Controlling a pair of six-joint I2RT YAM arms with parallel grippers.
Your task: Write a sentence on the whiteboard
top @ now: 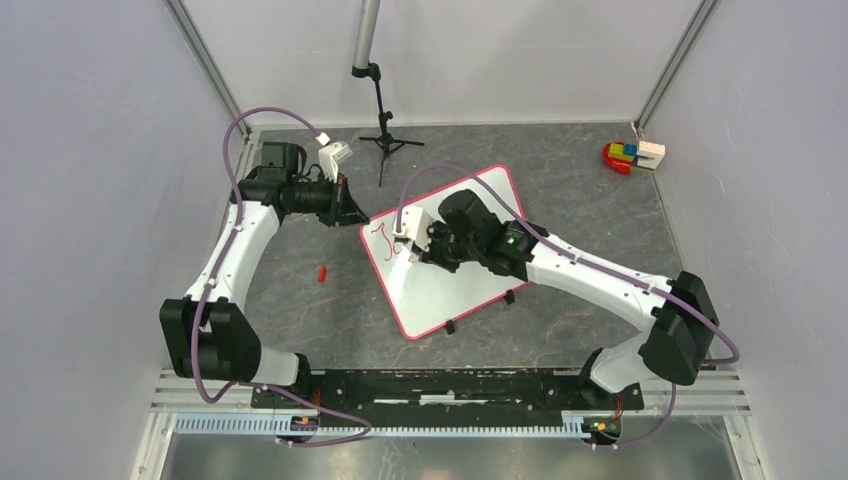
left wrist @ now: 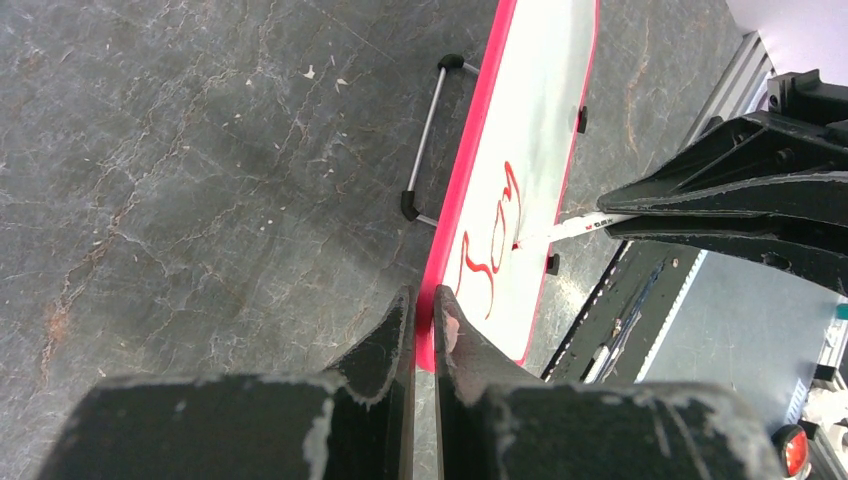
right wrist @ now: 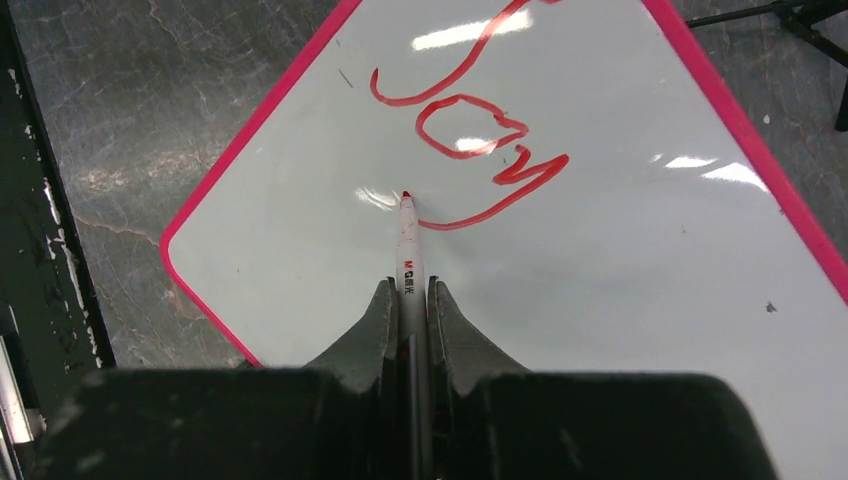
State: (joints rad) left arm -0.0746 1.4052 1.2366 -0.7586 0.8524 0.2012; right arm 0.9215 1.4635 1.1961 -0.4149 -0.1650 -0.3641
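The whiteboard (top: 440, 295), white with a red-pink frame, lies tilted on the grey table; it also shows in the left wrist view (left wrist: 535, 120) and the right wrist view (right wrist: 600, 280). The sentence (right wrist: 465, 125) is a few red cursive strokes near the board's left corner (top: 383, 238), also seen edge-on in the left wrist view (left wrist: 492, 240). My left gripper (top: 352, 213) is shut on the board's frame edge (left wrist: 423, 302). My right gripper (right wrist: 409, 292) is shut on a white red-tipped marker (right wrist: 407, 240), whose tip touches the board beside the last stroke. The marker also shows in the left wrist view (left wrist: 572, 228).
A small red cap (top: 322, 272) lies on the table left of the board. A black tripod stand (top: 383, 135) stands at the back. Coloured toy blocks (top: 632, 156) sit at the back right. A thin metal rod with black ends (left wrist: 430, 135) lies beside the board's edge.
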